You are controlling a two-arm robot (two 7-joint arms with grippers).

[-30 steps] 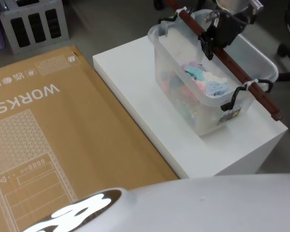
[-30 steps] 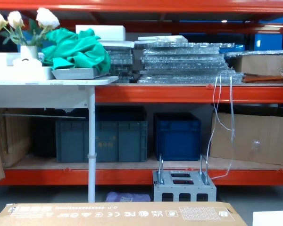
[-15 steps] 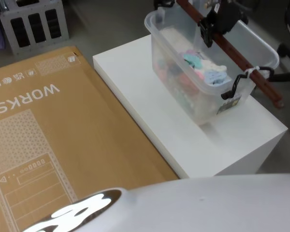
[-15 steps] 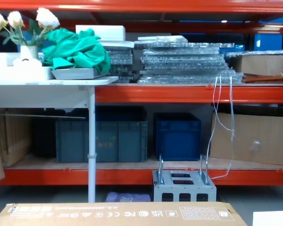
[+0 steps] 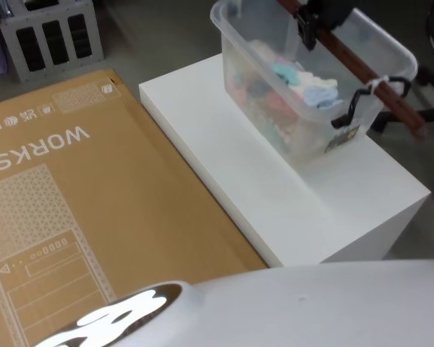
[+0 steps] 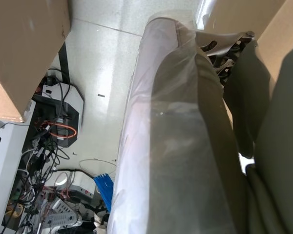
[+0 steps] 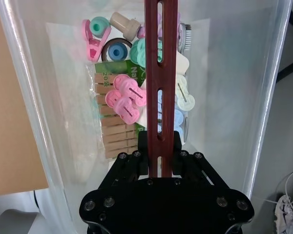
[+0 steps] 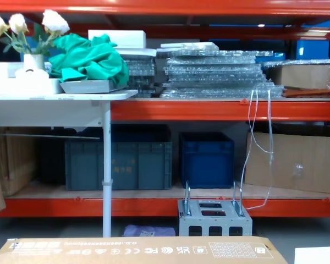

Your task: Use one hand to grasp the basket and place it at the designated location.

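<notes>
At two o'clock, the clear plastic basket (image 5: 275,123) holds pastel clothes pegs (image 7: 124,100); the right gripper (image 7: 159,148) is clamped on its red-brown bar handle (image 5: 376,79).

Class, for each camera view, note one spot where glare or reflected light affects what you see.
Head view: a bright glare patch sits on the robot's white body. Right wrist view: light streaks the basket along its clear wall, beside the right gripper clamped on the handle. Chest view: light glints on the stacked clear plastic on the shelf. Left wrist view: the floor shines pale.
</notes>
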